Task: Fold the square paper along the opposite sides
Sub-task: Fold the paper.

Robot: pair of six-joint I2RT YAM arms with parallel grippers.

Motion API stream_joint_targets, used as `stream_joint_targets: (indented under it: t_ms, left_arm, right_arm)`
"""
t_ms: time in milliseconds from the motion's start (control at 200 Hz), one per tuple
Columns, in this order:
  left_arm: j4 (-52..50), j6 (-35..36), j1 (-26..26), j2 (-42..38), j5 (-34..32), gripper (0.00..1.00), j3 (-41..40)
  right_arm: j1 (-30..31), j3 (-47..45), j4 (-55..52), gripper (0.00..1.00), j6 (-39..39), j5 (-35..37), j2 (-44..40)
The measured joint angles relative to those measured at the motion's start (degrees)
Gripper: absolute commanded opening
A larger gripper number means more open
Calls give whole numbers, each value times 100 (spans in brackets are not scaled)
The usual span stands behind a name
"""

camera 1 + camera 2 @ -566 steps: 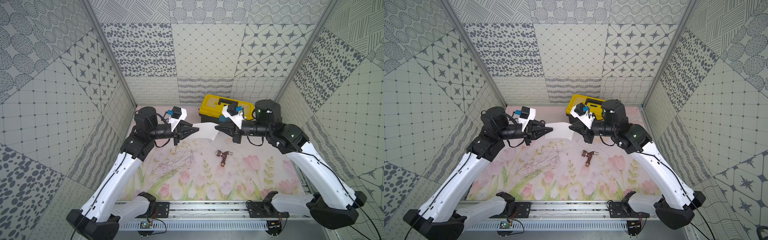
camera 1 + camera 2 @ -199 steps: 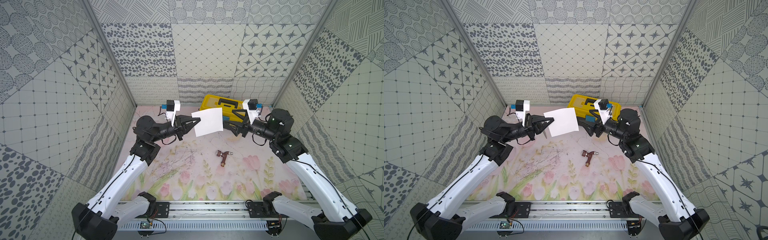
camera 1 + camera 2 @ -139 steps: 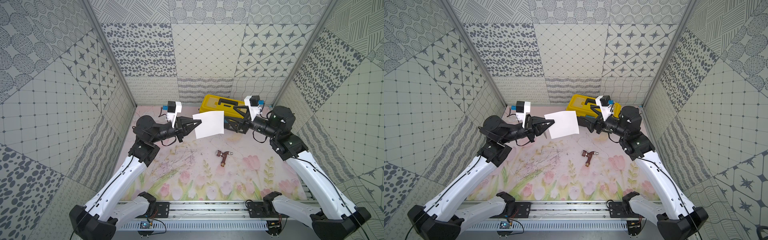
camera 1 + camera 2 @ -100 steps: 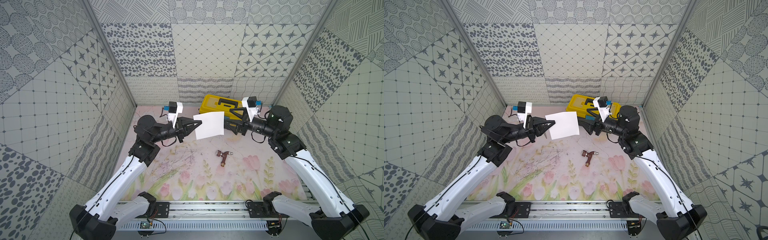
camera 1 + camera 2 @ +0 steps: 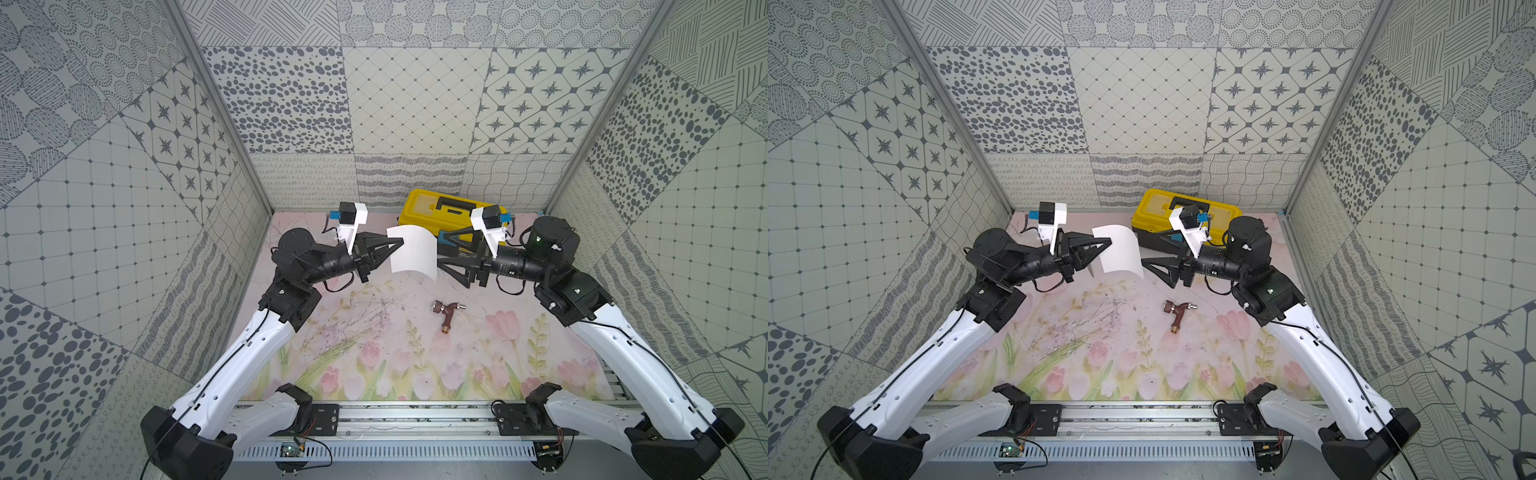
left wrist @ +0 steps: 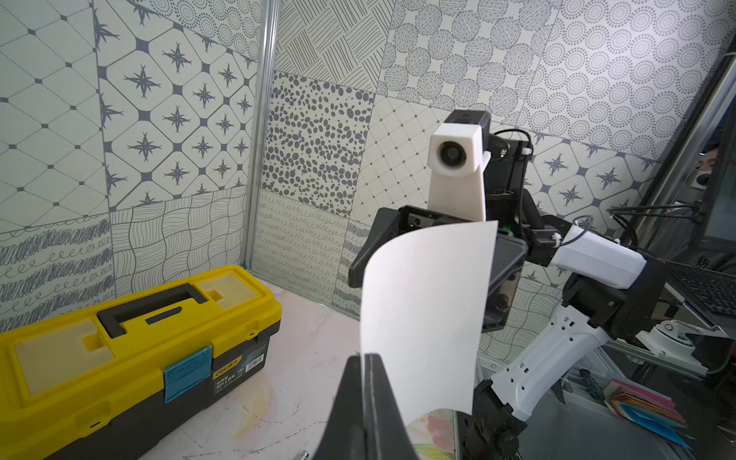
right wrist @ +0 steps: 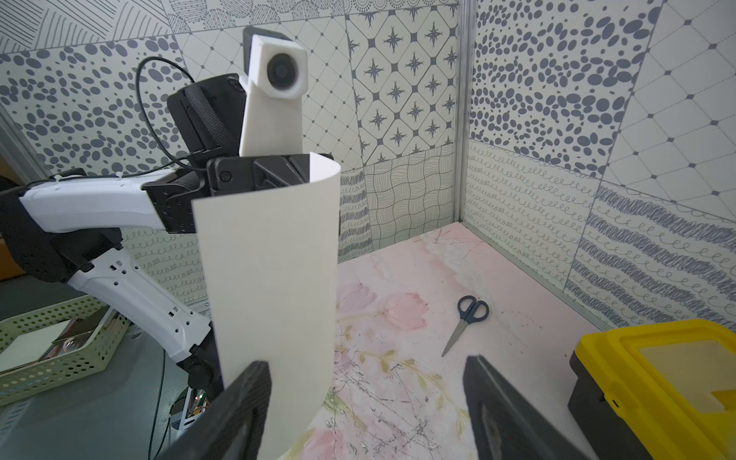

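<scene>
my left gripper (image 5: 400,242) is pressed together, pinching the square paper (image 5: 413,254) at one edge near an upper corner. the sheet hangs in the air over the back half of the flowered table mat (image 5: 374,345), clear of the surface. it is not flat: it bows in a soft curve from my pinch across toward my right gripper (image 5: 439,249), whose jaws are spread wide and face the sheet's free edge. from the right wrist, the paper's lower part sits inside that gap, just beside one finger (image 7: 243,398) and well apart from the other finger (image 7: 502,418). whether it touches the near one i cannot tell. from the left wrist, the sheet rises out of my closed tips and curls in front of the opposite arm. behind the paper, by the back wall, stands the yellow toolbox (image 5: 432,206), lid down. a small brass tap (image 5: 448,316) lies on the mat nearer the front, apart from both grippers. scissors (image 7: 466,322) lie on the mat near a side wall.
</scene>
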Motion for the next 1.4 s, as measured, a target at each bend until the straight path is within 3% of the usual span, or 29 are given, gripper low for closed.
stream_joint_targets:
  t_ms: [785,1401]
  left_arm:
    - [-208,90,-7,59,-94,0,0]
    - [-212,111,-76,166,-79,0,0]
  right_arm:
    - [503,310,-13,79,-48,4,732]
    - [636,553,184,71,-111,-101,1174]
